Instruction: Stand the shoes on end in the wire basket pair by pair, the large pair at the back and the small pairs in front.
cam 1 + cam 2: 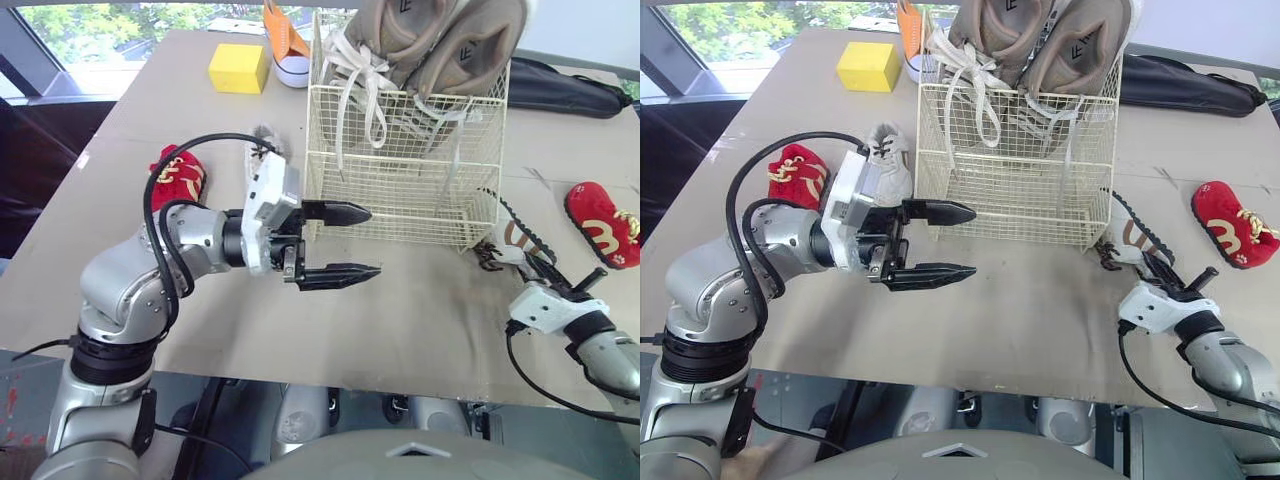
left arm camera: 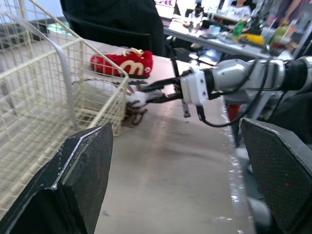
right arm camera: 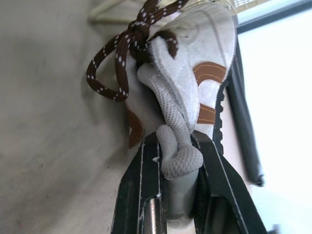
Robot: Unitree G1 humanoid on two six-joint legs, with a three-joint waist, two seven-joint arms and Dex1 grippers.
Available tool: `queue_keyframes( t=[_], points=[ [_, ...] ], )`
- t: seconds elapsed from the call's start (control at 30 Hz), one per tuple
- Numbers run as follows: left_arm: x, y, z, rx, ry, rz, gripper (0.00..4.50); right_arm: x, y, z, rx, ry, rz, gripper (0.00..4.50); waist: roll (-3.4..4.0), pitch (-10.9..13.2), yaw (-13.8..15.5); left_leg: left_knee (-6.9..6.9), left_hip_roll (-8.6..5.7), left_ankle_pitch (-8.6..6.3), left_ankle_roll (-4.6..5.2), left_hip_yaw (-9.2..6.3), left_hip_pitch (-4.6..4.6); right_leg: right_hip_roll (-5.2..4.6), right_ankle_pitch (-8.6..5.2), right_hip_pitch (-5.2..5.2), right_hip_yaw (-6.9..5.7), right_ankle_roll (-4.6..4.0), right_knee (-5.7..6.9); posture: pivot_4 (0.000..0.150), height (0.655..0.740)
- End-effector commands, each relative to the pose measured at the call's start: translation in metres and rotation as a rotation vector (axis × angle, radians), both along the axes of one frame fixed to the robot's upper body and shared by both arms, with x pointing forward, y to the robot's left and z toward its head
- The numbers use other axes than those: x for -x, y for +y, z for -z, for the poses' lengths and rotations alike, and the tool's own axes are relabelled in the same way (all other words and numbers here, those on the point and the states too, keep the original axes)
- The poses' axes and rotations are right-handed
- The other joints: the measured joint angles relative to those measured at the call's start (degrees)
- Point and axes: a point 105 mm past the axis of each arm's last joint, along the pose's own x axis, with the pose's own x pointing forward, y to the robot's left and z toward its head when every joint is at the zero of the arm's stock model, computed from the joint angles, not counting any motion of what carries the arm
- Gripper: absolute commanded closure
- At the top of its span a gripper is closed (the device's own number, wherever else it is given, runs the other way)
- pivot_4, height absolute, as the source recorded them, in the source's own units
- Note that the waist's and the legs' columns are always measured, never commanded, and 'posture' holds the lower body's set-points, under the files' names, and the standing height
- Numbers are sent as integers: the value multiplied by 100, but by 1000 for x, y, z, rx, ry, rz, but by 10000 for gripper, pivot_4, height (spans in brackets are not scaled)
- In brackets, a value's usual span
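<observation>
Soft daylight from the window (image 1: 95, 38) behind the table (image 1: 420, 315) (shadows faint), white glare beside the brown-laced shoe (image 3: 197, 63).

Tan tabletop (image 1: 420, 315), window (image 1: 90, 30) onto green trees, cluttered desks (image 2: 219, 36) behind
</observation>
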Motion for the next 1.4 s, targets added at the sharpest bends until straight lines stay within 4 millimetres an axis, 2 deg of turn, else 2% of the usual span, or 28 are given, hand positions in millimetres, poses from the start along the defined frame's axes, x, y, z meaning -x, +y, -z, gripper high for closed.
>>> queue_keyframes(
  t=[0.03, 0.17, 0.27, 0.33, 0.4, 0.5, 0.6, 0.7, 0.77, 0.83, 0.97, 1.2, 1.33, 1.4],
  points=[
    [0, 2, -12, 17, -6, 11, 0, 9, -7, -29, -194, 31, 12, 44702, 0, 0, 2, -1, 0, 0, 0, -1, 0, 0, 0, 0, -1, 0, -1, 1500, 7400],
    [-4, 0, -15, 31, 9, 26, 0, 25, -25, -57, -357, 84, 71, 44702, 14, 7, 8, -1, -3, -1, 2, -3, -4, -2, 2, 2, -2, 0, -5, 1500, 7400],
    [-11, -6, -20, 56, 40, 27, 0, 36, -55, -91, -575, 27, 184, 44702, 18, 9, 3, -2, -2, -1, 2, -2, 0, 0, 1, 3, -3, 0, -5, 1500, 7400],
    [-16, -8, -25, 77, 82, 29, 0, 48, -64, -112, -724, 15, 172, 44702, 14, 7, 15, -4, -4, -1, 4, -3, -2, 0, 8, 4, -3, -10, -6, 1500, 7400],
    [-19, -9, -32, 101, 125, 35, 0, 58, -58, -129, -805, 33, 98, 44702, 15, 7, 17, -7, -4, -2, 5, -4, -1, 1, 9, 3, -3, -12, -6, 1500, 7400],
    [-28, -2, -56, 163, 219, 54, 0, 89, -26, -161, -843, 207, -165, 44702, 18, 9, 25, -39, -11, -1, 6, -3, 6, 0, 20, 2, -2, -15, -18, 1500, 7400],
    [-36, 8, -76, 209, 281, 54, 0, 102, -5, -169, -760, 392, -277, 44702, 10, 8, -13, -59, -8, -1, 6, -8, 7, 9, 27, 3, -3, -1, -35, 1500, 7400],
    [-41, 17, -101, 234, 340, 70, 0, 97, 20, -173, -565, 540, -407, 44702, -24, 7, -42, -58, -8, -2, 8, -24, 11, 34, 19, 3, 15, 19, -51, 1500, 7400],
    [-42, 19, -113, 215, 388, 90, 0, 84, 39, -175, -410, 585, -518, 44702, -30, 12, -22, -54, -23, -3, 10, -28, 11, 47, 19, 1, 38, 19, -52, 1500, 7400],
    [-38, 15, -112, 134, 393, 109, 0, 68, 55, -174, -249, 593, -622, 44702, -31, 17, -23, -49, -28, -2, 10, -28, 11, 58, 17, 0, 64, 16, -52, 1500, 7400],
    [-32, 4, -94, -65, 342, 143, 0, 39, 81, -177, -19, 541, -795, 44702, -11, 28, 29, -57, -41, -2, 7, -41, 3, 51, 15, -7, 94, -23, -53, 1500, 7400],
    [-36, -12, -69, -314, 157, 254, 0, 12, 122, -193, 147, 500, -1024, 44702, -9, 45, -17, -55, -47, 0, 6, -38, -19, -1, 24, -12, 73, -3, -69, 1500, 7400],
    [-38, -18, -59, -407, 118, 304, 0, 7, 138, -202, 167, 440, -1111, 44702, -6, 46, -14, -50, -46, 0, 7, -35, -15, -10, 26, -7, 72, 1, -71, 1500, 7400],
    [-34, -16, -51, -464, 127, 344, 5316, 7, 142, -207, 169, 404, -1133, 45000, -7, 46, -9, -48, -46, 0, 7, -41, -19, -13, 26, -6, 61, 1, -70, 1500, 7400]
  ],
)
